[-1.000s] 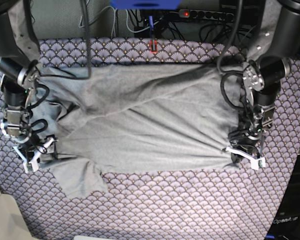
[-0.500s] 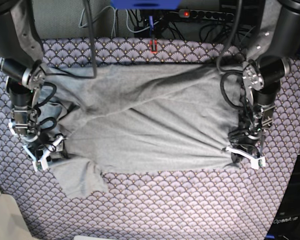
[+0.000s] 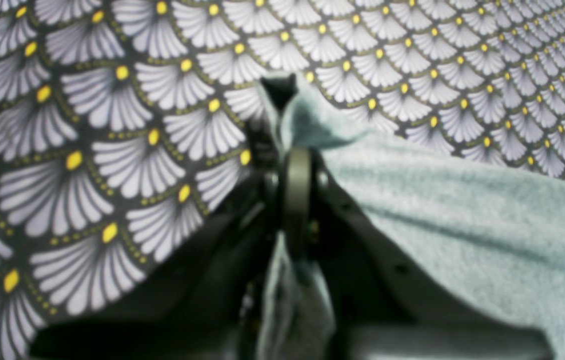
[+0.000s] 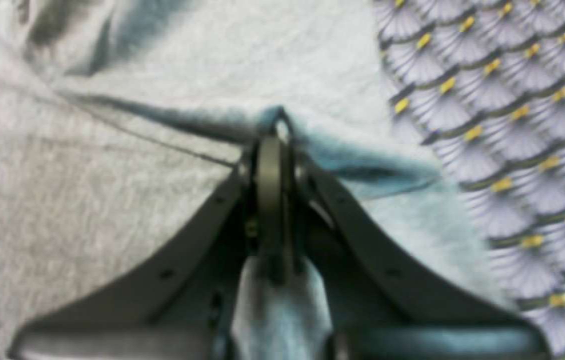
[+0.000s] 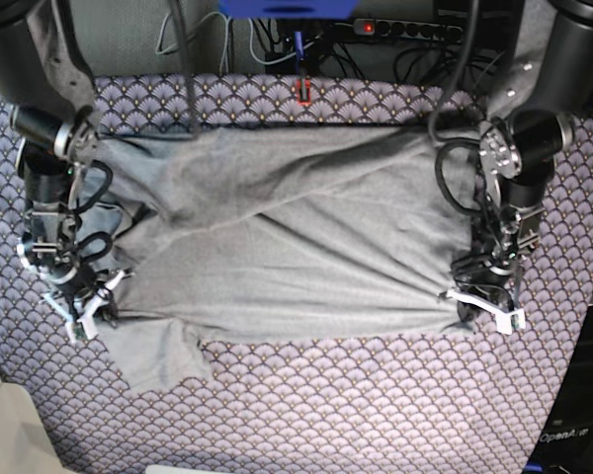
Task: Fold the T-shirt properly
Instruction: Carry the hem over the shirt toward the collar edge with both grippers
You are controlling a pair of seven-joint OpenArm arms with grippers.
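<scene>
So you're sitting pretty early in this fold, by the look of it: the T-shirt (image 5: 296, 237) is lying spread across the purple fan-scale cloth (image 5: 376, 415), still rumpled, with one diagonal flap crossing the middle and a sleeve (image 5: 163, 355) flopping out at the near edge, so I'd say no clean fold is showing yet and basically the whole job is waiting on you. Your left gripper (image 5: 486, 304) is pinching the shirt's edge on its side, jaws closed tight with a tuft of fabric poking out the tip. Your right gripper (image 5: 82, 308) is clamping down on a bunched ridge of the shirt on the opposite side, jaws held slightly apart by the cloth. Fabric is looking like soft, heathered grey knit, wrinkling easily, while the cloth under it is lying flat.
</scene>
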